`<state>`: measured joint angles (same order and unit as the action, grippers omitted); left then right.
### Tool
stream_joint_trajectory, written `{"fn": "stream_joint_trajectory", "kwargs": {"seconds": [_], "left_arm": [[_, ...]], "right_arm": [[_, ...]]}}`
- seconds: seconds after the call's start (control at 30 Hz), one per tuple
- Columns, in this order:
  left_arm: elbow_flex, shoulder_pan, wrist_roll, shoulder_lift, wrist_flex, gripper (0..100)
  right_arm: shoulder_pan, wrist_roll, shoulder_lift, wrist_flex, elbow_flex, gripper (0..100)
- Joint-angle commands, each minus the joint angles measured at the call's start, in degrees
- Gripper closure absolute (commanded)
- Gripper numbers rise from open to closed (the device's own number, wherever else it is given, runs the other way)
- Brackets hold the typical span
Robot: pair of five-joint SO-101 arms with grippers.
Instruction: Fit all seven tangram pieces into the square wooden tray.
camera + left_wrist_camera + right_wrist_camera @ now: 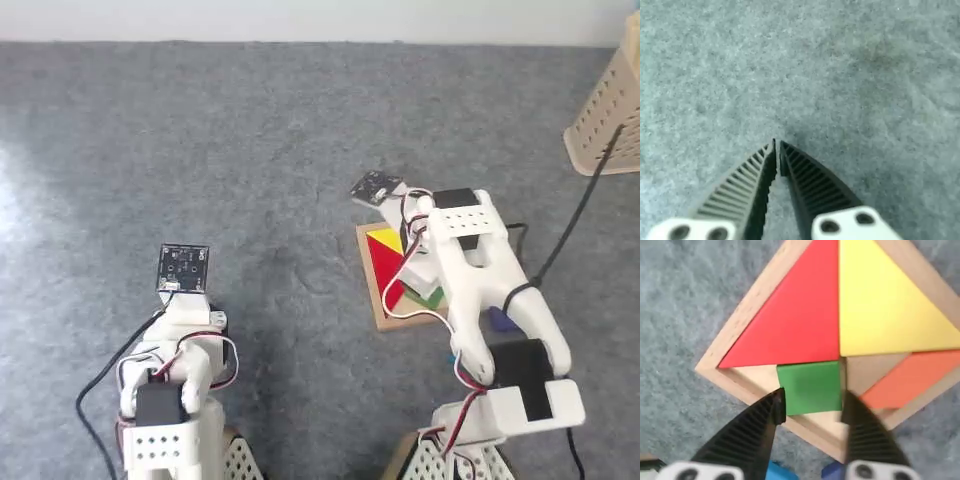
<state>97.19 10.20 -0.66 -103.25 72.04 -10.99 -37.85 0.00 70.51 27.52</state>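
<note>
Grey carpet [300, 130] is spread out, with a basket [610, 110] at its edge. The green square [810, 387] is pinched by the right gripper [811, 397] inside the wooden tray [757, 300]; the left gripper [777, 145] is closed.

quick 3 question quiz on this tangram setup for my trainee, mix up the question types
1. True or false: the left gripper is shut above bare grey carpet.
2. Which piece sits between the fingers of the right gripper? A orange piece, B green square, C blue piece.
3. Fill in: inside the wooden tray, the yellow triangle shares an edge with the ____ triangle.
Key: 1 true; 2 B; 3 red triangle.
</note>
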Motion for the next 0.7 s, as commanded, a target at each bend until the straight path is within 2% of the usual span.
{"fn": "stream_joint_trajectory", "kwargs": {"seconds": [0.0, 0.13, 0.4, 0.53, 0.67], "left_arm": [[-0.66, 0.0, 0.35, -0.97, 0.26, 99], [-0.66, 0.0, 0.35, -0.97, 0.26, 99], [-0.66, 0.0, 0.35, -0.97, 0.26, 99], [-0.66, 0.0, 0.35, -0.97, 0.26, 99], [-0.66, 0.0, 0.35, -0.97, 0.26, 99]], "right_arm": [[6.37, 4.84, -7.43, 0.31, -3.08, 98.3], [15.25, 4.57, -13.23, 2.24, -2.81, 96.8], [28.18, -0.79, -14.02, 7.6, -0.53, 96.9], [31.16, -0.7, -13.49, 7.34, 3.87, 96.5], [31.16, 1.41, -14.02, 7.34, 6.42, 96.4]]}}
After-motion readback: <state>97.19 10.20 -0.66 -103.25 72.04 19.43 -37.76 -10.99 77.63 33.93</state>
